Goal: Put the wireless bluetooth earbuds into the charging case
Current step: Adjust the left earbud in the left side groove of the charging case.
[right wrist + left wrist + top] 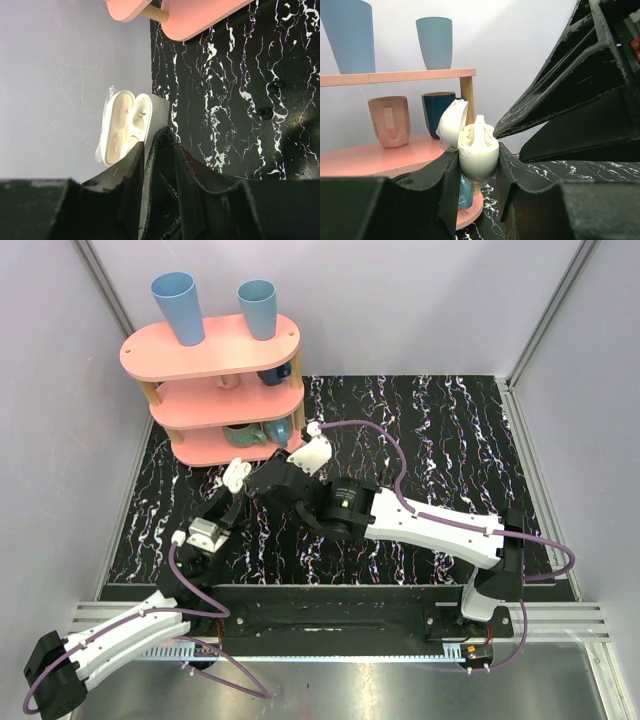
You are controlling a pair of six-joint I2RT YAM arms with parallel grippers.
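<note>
My left gripper [477,167] is shut on the white charging case [479,155] and holds it upright above the black marbled table, its lid [451,122] swung open to the left. A white earbud [480,127] sticks up out of the case's base. I cannot make out the second earbud apart from it. My right gripper [496,133] comes in from the upper right with its jaws apart, its tip right beside that earbud. In the right wrist view the open case [124,127] lies just beyond the right gripper [148,146]. In the top view the case [237,472] sits between both grippers.
A pink three-tier shelf [210,355] stands at the back left, close behind the case. It carries two blue cups [178,306] on top and mugs [391,120] on its lower tiers. Grey walls enclose the table [440,440].
</note>
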